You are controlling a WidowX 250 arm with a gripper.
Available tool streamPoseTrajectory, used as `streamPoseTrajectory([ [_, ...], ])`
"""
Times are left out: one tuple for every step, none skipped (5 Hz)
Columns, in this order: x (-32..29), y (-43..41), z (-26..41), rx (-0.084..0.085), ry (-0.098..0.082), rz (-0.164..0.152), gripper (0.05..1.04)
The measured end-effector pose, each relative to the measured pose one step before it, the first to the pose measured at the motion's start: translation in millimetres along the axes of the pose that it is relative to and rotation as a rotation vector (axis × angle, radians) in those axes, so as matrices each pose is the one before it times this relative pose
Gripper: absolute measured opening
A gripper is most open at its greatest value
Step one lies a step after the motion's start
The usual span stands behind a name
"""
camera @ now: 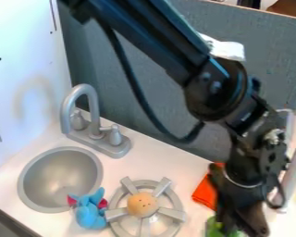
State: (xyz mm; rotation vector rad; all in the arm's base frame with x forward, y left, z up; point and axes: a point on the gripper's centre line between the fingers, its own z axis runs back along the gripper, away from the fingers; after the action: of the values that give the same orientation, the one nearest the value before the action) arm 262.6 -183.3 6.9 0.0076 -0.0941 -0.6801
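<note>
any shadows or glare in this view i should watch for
Camera view: a soft arched shadow, shaped like the faucet, on the white wall; mild sheen in the sink bowl; the counter bright, nearly washed out toward the right edge; the gripper dark against it, with little detail.

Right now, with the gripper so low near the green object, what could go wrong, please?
The gripper partly hides the green object, so a small sideways motion might push or tip it.
The orange cloth lies close beside the gripper and could get caught or dragged.
The blue toy sits at the edge of the sink; a bump could perhaps drop it into the bowl.
</note>
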Motion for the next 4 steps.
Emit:
streamPoseTrajectory([
  [-27.37,17.9,-2.81,0.0089,0.0301,0.0588,0.111],
  [-15.05,20.15,-3.0,0.0007,0.0046,0.0485,0.111],
  [-0.63,5.46,-11.39,-0.0056,0.0312,0.0297,0.111],
  [3.49,-3.57,-13.04,-0.0321,0.0241,-0.0125,0.112],
])
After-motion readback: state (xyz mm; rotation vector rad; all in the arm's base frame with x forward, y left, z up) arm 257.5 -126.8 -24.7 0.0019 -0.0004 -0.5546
